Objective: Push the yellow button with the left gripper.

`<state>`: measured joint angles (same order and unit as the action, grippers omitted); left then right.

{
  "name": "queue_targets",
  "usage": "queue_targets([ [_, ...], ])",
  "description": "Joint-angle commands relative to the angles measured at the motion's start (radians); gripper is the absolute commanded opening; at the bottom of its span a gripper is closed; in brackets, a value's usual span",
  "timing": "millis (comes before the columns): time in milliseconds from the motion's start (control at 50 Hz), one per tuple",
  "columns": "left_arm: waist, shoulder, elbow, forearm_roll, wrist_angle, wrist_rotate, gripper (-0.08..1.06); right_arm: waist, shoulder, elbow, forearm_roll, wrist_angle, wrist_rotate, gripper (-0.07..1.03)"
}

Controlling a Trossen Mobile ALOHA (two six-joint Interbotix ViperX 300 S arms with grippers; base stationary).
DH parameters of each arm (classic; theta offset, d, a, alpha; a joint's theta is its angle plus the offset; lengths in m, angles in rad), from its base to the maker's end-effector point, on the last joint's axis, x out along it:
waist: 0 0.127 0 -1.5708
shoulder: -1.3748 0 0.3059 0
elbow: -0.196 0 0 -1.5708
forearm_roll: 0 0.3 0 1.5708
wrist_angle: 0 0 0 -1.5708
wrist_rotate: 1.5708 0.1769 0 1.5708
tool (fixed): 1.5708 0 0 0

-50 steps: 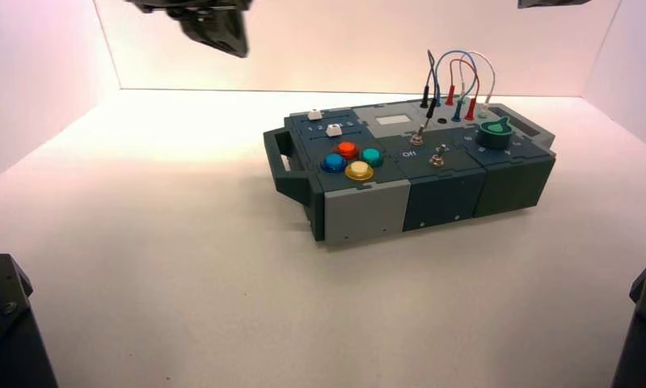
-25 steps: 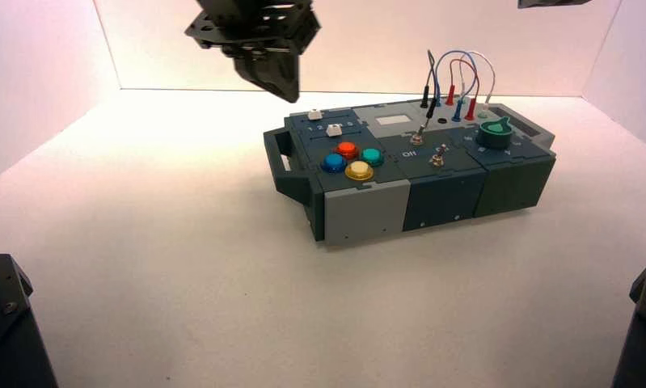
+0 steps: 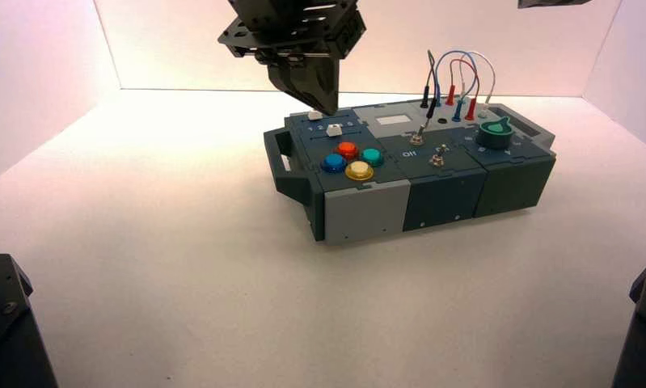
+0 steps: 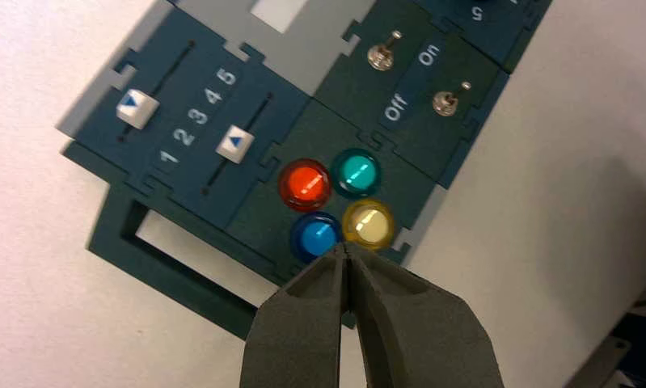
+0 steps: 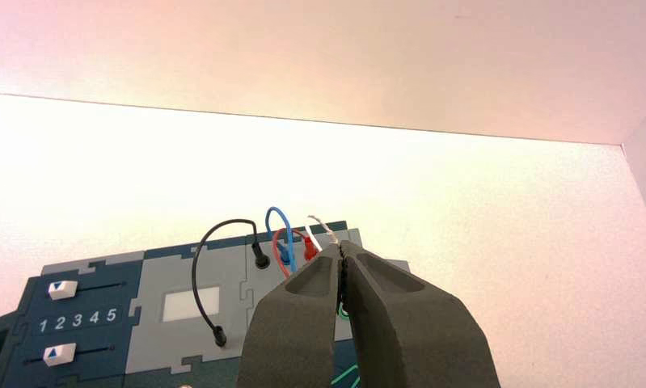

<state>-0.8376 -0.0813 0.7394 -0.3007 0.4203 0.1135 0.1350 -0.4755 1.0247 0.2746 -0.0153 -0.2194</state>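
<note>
The yellow button (image 3: 359, 170) (image 4: 368, 224) is the front one of a cluster of coloured buttons on the box's left part, beside the blue button (image 3: 333, 162) (image 4: 316, 236), the orange-red button (image 3: 348, 149) (image 4: 305, 183) and the teal button (image 3: 372, 156) (image 4: 356, 172). My left gripper (image 3: 327, 107) (image 4: 347, 248) hangs shut above the box's left rear, just behind the buttons. In the left wrist view its closed tips line up between the blue and yellow buttons. My right gripper (image 5: 343, 250) is shut and empty, high over the box's wired rear right part.
The dark teal and grey box (image 3: 365, 208) stands turned on the white table, with a handle (image 3: 284, 162) at its left end. Two white sliders (image 4: 137, 108) (image 4: 235, 142), two toggle switches (image 4: 379, 55) (image 4: 445, 100), a green knob (image 3: 495, 129) and looping wires (image 3: 457, 73) sit on top.
My left gripper has come in from the upper left, moving right and downward toward the box's left part. The box and the right arm have not moved.
</note>
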Motion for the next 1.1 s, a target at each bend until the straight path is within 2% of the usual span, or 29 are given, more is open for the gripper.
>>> queue_targets([
  [20, -0.035, -0.017, -0.021, -0.008, 0.000, -0.018, -0.03, 0.000, -0.009, -0.021, 0.000, -0.005, 0.000, -0.02],
  [140, -0.066, -0.009, -0.020, -0.011, -0.002, -0.043, -0.03, 0.000, -0.009, -0.021, 0.000, -0.006, 0.000, -0.02],
  [320, -0.107, -0.003, -0.021, -0.017, 0.000, -0.060, -0.03, 0.000, -0.009, -0.020, 0.000, -0.006, 0.000, -0.02],
  [380, -0.112, -0.003, -0.014, -0.028, 0.011, -0.071, -0.03, 0.000, -0.009, -0.020, -0.002, -0.006, 0.000, -0.02],
  [680, -0.114, 0.043, -0.012, -0.028, -0.046, -0.064, -0.03, 0.000, -0.014, -0.018, 0.000, -0.006, 0.000, -0.02],
  [960, -0.114, 0.123, -0.054, -0.026, -0.051, -0.060, -0.03, 0.000, -0.014, -0.018, -0.002, -0.005, 0.000, -0.02],
  [1100, -0.114, 0.130, -0.072, -0.025, -0.052, -0.046, -0.03, 0.000, -0.014, -0.020, -0.002, -0.005, -0.002, -0.02],
])
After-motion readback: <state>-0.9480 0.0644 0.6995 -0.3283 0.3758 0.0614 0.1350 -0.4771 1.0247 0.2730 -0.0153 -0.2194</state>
